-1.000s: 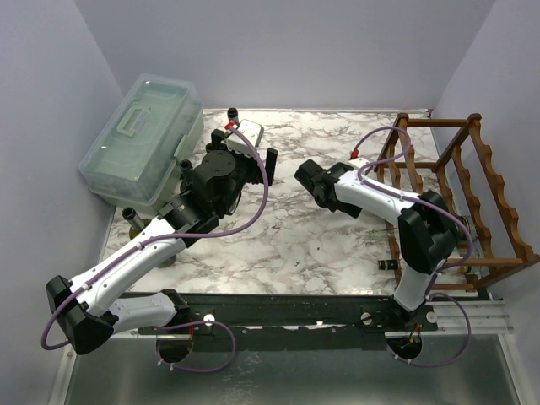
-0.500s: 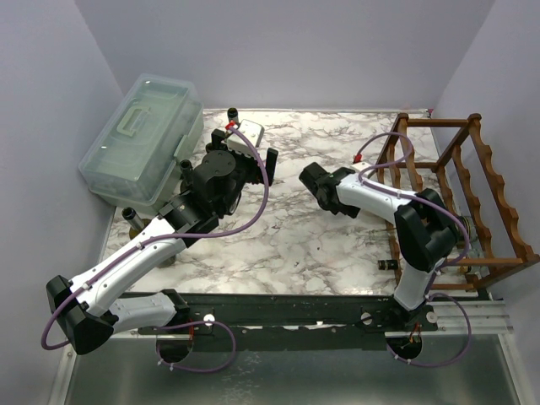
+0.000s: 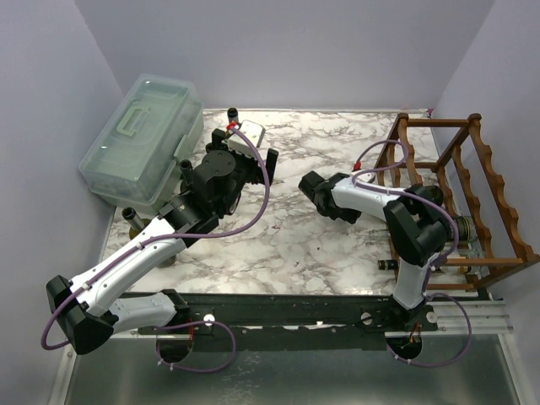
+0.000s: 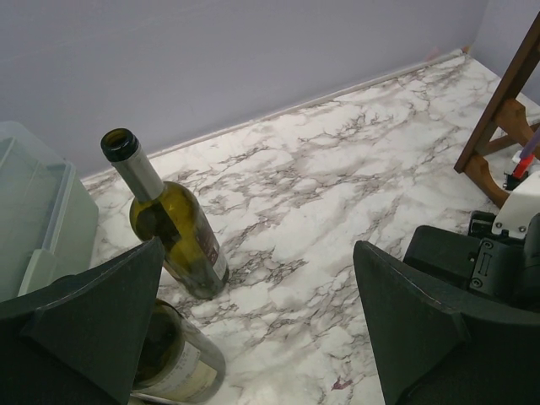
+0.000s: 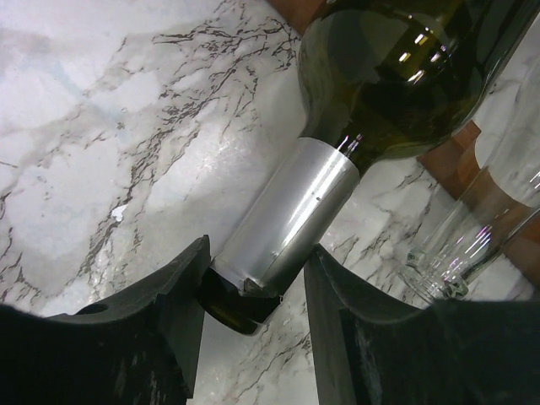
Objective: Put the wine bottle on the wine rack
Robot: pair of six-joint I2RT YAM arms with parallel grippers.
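My right gripper [image 5: 253, 278] is shut on the silver-foiled neck of a dark green wine bottle [image 5: 388, 76], which lies tilted low over the marble. Its body reaches toward the reddish-brown wine rack [image 5: 447, 160]. In the top view the right arm [image 3: 354, 194] is folded back in front of the rack [image 3: 494, 194], and its fingers and the held neck are hidden under it. A bottle base [image 3: 461, 228] shows inside the rack's lower tier. My left gripper [image 4: 253, 337] is open and empty, hovering at the table's back left [image 3: 253, 164].
A green bottle [image 4: 173, 224] stands upright ahead of the left gripper and another [image 4: 173, 363] sits by its left finger. A translucent lidded box [image 3: 143, 139] fills the back left. A clear glass bottle [image 5: 472, 228] lies beside the held bottle. A bottle neck [image 3: 386, 265] pokes from the rack's near side.
The right wrist has drawn nearer and lower, with the arm folding tighter. The left arm has not moved.
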